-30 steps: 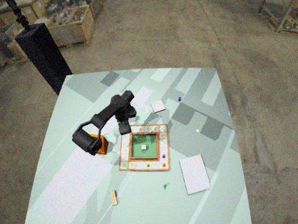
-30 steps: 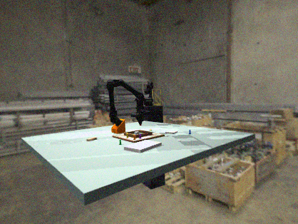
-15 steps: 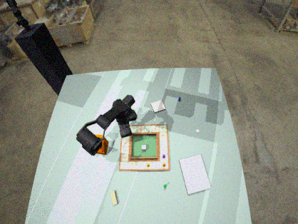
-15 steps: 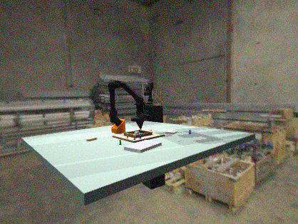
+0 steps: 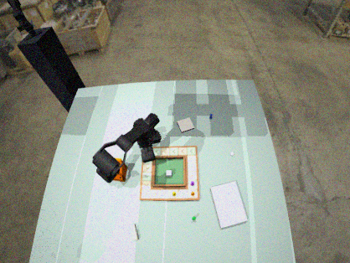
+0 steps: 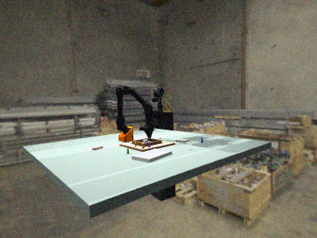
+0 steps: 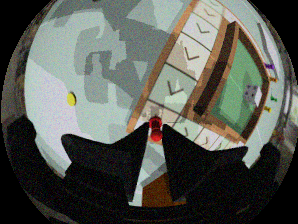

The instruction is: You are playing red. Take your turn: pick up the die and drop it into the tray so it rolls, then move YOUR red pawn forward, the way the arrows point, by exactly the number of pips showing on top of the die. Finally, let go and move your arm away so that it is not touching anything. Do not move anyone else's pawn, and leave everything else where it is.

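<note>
Gripper (image 5: 147,158) (image 6: 149,137) (image 7: 154,125) beside the tray (image 5: 185,172) (image 6: 159,142) (image 7: 220,75) from the top, white die (image 5: 168,172) (image 7: 252,95) inside the tray; in the exterior view, low near it; in the wrist view, red pawn (image 7: 156,129) between the fingertips, outside the tray, whether gripped or released I cannot tell

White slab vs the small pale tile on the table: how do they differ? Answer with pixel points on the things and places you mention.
Size: the white slab (image 5: 229,204) (image 6: 152,156) is much larger, and looks thicker, than the small pale tile (image 5: 185,125) (image 6: 182,140).
Outline: the slab is an oblong; the tile is close to square.
Shade: in the top view the slab reads whiter, the tile more beige-grey.
Shared: both lie flat on the table, off the game board (image 5: 169,199).
</note>
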Available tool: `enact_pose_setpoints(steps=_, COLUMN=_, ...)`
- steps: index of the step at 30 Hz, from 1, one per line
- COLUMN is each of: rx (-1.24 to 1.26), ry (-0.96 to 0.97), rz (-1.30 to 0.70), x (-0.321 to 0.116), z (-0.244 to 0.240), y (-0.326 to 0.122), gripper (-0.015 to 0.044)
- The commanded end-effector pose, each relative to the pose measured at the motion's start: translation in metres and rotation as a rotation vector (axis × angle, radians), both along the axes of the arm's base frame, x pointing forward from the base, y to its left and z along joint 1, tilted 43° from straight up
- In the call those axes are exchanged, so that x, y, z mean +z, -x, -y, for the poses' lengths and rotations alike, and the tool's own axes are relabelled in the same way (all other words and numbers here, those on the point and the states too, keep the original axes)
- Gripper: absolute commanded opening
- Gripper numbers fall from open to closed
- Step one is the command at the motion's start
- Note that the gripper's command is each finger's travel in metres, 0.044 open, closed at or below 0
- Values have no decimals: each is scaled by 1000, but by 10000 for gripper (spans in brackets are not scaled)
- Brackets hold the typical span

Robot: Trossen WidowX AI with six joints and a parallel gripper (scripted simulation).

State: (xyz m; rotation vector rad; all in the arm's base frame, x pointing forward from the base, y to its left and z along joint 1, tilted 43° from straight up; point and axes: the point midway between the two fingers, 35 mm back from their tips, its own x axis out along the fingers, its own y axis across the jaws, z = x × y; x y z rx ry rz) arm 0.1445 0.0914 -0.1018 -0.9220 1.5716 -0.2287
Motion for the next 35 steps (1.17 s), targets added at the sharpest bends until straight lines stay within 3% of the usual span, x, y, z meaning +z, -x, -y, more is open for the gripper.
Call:
enact_pose_setpoints(steps=1, rx=0, ry=-1, rz=1, x=1, z=-1, y=0, gripper=157)
enact_pose_setpoints(steps=12, rx=6, ry=4, rz=-3, x=37, z=-34, y=3, gripper=440)
enact_pose_setpoints(steps=15, rx=-11, ry=3, rz=12, x=47, z=-34, y=0, gripper=440)
enact_pose_setpoints(steps=24, rx=-221, ry=-6, rz=198, x=172, z=-6, y=-16, gripper=440)
enact_pose_setpoints(steps=35, rx=-199, ry=-12, rz=178, x=160, z=-12, y=-17, gripper=440)
